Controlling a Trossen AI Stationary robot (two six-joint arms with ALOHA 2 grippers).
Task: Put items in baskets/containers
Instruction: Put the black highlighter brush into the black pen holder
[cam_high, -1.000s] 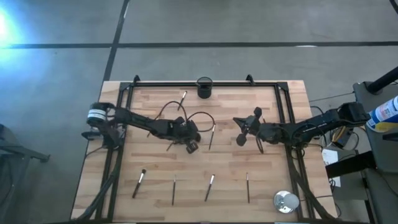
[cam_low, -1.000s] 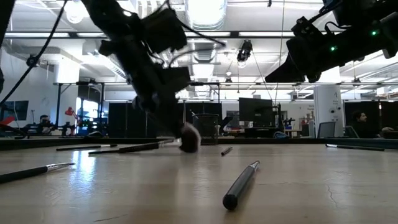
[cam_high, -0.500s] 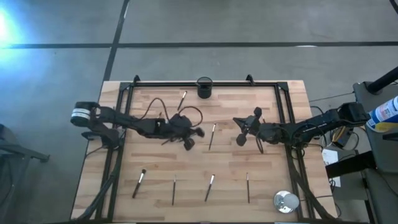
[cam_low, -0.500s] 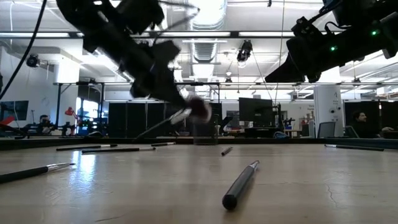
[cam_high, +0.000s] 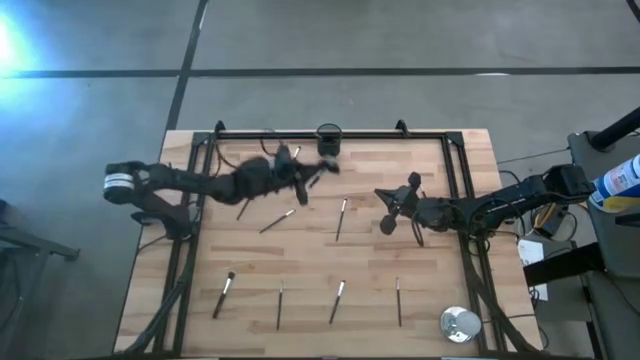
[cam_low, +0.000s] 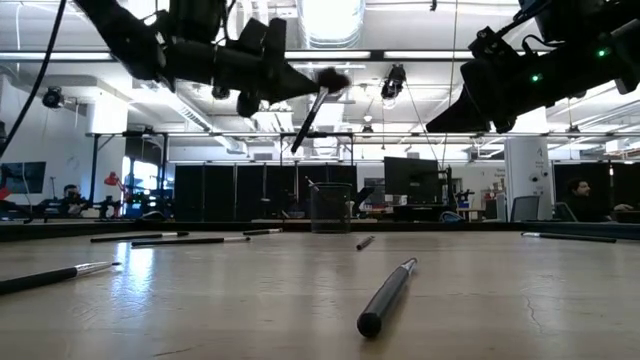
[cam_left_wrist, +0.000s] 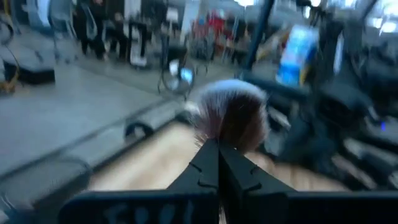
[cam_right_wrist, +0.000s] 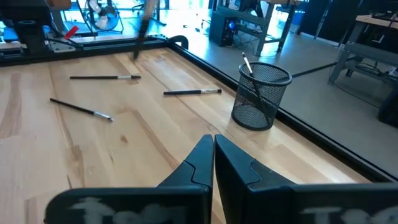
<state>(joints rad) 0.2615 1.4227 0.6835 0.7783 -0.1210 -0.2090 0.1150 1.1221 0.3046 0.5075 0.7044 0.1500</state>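
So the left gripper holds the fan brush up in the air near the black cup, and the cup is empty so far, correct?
Not quite: the black cup is not empty. The right wrist view shows a brush already standing in it. The left gripper does hold the fan brush up near the cup.

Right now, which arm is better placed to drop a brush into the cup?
Left. The left gripper is shut on a fan brush, raised close beside the black cup. The right gripper hangs shut and empty, farther from the cup.
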